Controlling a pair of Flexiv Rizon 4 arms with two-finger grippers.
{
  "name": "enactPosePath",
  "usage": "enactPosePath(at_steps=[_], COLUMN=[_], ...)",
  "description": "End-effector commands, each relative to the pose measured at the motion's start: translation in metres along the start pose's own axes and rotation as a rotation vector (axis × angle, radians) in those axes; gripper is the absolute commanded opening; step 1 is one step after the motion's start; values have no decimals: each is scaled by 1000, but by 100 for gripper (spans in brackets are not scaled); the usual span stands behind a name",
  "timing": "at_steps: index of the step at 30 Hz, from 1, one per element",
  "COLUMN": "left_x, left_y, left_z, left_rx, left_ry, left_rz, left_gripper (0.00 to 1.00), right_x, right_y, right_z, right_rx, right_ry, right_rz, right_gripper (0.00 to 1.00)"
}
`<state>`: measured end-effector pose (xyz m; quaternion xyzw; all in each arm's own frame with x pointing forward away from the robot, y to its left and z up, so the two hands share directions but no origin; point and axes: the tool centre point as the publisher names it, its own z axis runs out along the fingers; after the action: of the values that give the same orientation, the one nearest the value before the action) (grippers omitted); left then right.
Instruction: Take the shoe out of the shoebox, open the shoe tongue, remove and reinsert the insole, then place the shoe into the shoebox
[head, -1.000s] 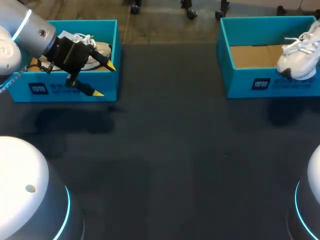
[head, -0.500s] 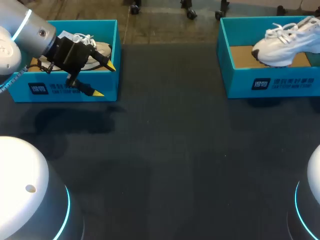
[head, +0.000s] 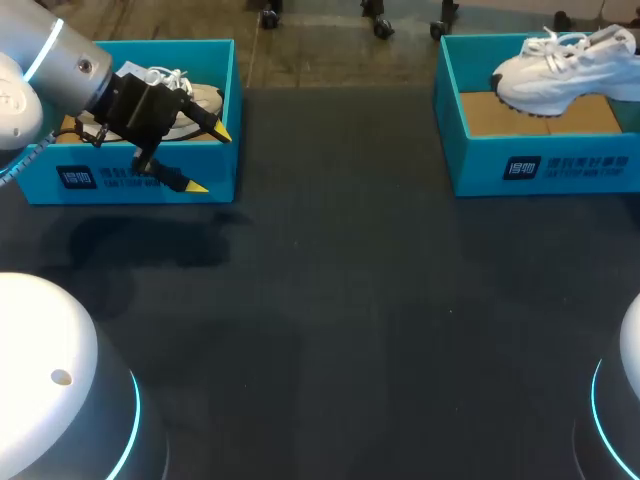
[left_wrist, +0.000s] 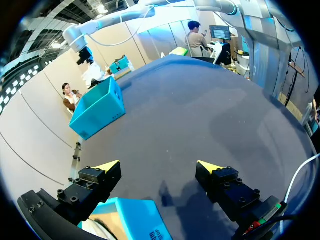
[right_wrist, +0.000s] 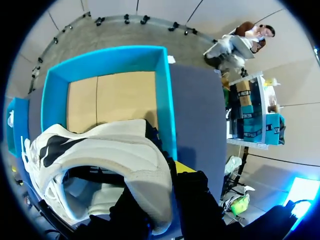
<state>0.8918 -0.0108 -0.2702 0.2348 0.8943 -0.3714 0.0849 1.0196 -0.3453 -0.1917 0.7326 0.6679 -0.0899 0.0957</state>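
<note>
A white sneaker (head: 560, 65) hangs level over the back of the right teal shoebox (head: 540, 165), toe pointing left. In the right wrist view my right gripper (right_wrist: 165, 195) is shut on the heel collar of the white sneaker (right_wrist: 100, 155), with one yellow fingertip (right_wrist: 182, 167) showing outside the collar. The shoebox (right_wrist: 165, 100) lies below with its brown cardboard floor bare. My left gripper (head: 210, 160) stands wide open over the front right corner of the left teal shoebox (head: 130, 180), which holds a second pale shoe (head: 195, 105). Nothing sits between the left gripper's (left_wrist: 159, 167) fingers.
Dark table (head: 330, 300) stretches between the two boxes and toward the front. In the left wrist view the left box's corner (left_wrist: 132, 220) is just under the fingers, and the right box (left_wrist: 97, 107) stands far ahead across the table.
The white sneaker swung from hanging toe-down at the right box's front right edge to lying level above the box, shifting left. My left arm stayed still.
</note>
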Motion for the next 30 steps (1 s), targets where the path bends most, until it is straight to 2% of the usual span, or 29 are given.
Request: enactPosePath(at_steps=[1, 13, 23, 30], left_x=[1, 1, 1, 1], left_y=[-1, -1, -1, -1], left_z=[0, 0, 0, 0], left_rx=[-4, -4, -4, -4], left_ry=[1, 1, 1, 1], left_rz=[0, 0, 0, 0], left_gripper=[100, 100, 100, 100], right_x=[0, 0, 12, 12], right_y=[-7, -7, 16, 31], right_z=[-2, -2, 11, 27], right_rx=[-24, -24, -27, -20], right_ry=[2, 2, -7, -41], right_rz=[2, 2, 71, 95], right_gripper=[0, 0, 0, 0])
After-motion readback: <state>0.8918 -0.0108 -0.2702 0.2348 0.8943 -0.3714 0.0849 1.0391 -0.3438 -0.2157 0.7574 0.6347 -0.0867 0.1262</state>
